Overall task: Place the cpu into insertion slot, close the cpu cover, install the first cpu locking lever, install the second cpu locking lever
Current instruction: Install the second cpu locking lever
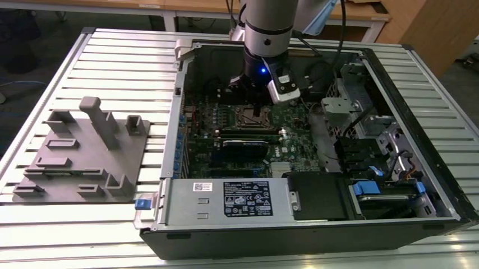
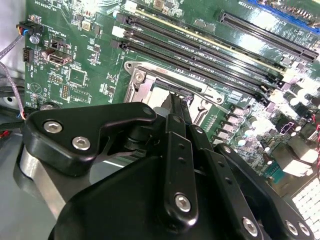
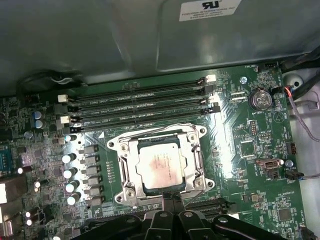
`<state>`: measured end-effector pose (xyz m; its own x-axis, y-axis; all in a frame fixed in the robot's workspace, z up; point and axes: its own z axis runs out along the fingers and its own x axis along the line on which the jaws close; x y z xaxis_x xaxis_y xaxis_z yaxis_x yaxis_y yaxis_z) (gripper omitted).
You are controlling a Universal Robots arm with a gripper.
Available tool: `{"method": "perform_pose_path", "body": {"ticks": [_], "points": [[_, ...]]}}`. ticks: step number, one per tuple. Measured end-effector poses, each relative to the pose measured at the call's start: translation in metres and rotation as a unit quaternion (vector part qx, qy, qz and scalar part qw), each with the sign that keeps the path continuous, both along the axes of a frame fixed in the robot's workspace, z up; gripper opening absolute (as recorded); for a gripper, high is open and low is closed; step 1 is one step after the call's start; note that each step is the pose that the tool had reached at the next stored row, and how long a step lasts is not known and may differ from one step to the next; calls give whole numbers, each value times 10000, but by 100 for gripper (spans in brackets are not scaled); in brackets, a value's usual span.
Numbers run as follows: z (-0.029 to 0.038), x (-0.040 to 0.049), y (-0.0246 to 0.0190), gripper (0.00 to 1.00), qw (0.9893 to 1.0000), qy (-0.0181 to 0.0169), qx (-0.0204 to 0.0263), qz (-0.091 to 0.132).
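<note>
Arm: the robot arm (image 1: pixel 267 28) reached down from above into an open computer case (image 1: pixel 314 224) that lay on its side on a slatted metal worktop (image 1: pixel 112 56).
Tool: the tool (image 1: pixel 258 112) hung just above the near edge of the insertion slot (image 1: pixel 250 117) in the exterior view; in the first wrist view its black tips (image 3: pixel 172 200) sat together at the rim of the socket, and in the second wrist view the tool (image 2: pixel 175 107) pointed down at that same rim.
Tool state: the two fingers looked drawn close together, narrow, with nothing seen between them.
Cpu: the cpu (image 3: pixel 161 166) lay flat inside the insertion slot (image 3: pixel 131 192), its pale metal top facing up, square with the socket.
Cpu cover: the cpu cover (image 3: pixel 192 165) appeared to lie down over the socket, its silvery frame ringing the chip on all sides in the first wrist view.
Locking levers: thin wire levers ran along the socket's sides; whether they were latched I could not tell.
Board: the green motherboard (image 3: pixel 240 150) surrounded the socket, with long black memory slots (image 3: pixel 140 107) just beside it.
Elsewhere: a grey fixture block (image 1: pixel 82 154) with upright pegs stood on the worktop at the exterior view's left, well apart from the case.
Case interior: a power supply box (image 1: pixel 224 199) with a label sat at the near side of the case.
</note>
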<state>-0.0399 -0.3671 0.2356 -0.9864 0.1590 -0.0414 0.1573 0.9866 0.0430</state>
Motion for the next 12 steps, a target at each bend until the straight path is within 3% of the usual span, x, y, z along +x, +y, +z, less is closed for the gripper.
{"method": "perform_pose_path", "body": {"ticks": [5,12], "points": [[-3,0,-6,11,9999,0,-1,135],[-4,0,-39,11,9999,0,0,147]]}}
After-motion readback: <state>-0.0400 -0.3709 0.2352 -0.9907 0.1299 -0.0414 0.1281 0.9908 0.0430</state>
